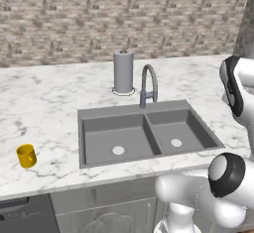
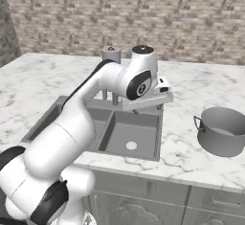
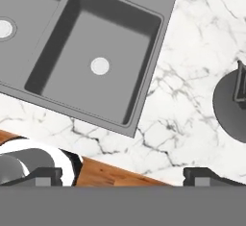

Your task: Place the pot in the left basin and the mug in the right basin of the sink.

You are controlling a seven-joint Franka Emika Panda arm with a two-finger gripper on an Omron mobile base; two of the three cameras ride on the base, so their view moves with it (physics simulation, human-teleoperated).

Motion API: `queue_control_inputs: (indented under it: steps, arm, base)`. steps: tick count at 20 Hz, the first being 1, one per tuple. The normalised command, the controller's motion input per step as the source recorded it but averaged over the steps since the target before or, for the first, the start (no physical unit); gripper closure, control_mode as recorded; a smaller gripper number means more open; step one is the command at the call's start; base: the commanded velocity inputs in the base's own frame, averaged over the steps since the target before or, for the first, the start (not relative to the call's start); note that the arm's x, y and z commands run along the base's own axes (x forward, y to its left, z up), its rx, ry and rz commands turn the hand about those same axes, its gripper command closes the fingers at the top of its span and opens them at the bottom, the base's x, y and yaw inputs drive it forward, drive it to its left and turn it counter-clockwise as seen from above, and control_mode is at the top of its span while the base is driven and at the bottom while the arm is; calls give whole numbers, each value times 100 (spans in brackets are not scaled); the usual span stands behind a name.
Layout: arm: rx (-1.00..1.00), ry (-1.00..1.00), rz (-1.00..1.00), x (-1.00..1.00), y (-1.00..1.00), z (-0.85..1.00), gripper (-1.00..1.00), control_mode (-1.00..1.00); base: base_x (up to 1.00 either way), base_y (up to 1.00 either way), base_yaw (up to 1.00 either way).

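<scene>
The dark grey sink (image 1: 130,109) is set into the marble counter. Its larger left basin (image 1: 116,135) and narrower right basin (image 1: 178,128) hold nothing. The small yellow mug (image 1: 26,155) stands upright on the counter, left of the sink near the front edge. The wide grey pot (image 2: 223,131) stands upright on the counter to the right of the sink, and its edge is seen as pot (image 3: 229,106) in the hand view. My gripper (image 3: 122,176) is open and holds nothing. It looks down from high over the counter's front edge, between the right basin (image 3: 96,61) and the pot.
A curved faucet (image 1: 148,86) rises behind the sink divider, with a tall paper-towel roll (image 1: 123,72) behind it. A brick wall closes the back of the counter. The counter's front edge drops to cabinets and a wood floor (image 3: 110,174).
</scene>
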Motion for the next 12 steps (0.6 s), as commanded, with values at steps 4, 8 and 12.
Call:
queue_control_inputs:
  steps: [4, 8, 12]
  arm:
    - [0, 7, 0, 0, -42, 0, -100, -100]
    - [0, 7, 0, 0, -39, 0, -100, -100]
    - [0, 8, 0, 0, -27, 0, -100, -100]
  base:
    - [0, 0, 0]
    - [0, 0, 0]
    - [0, 0, 0]
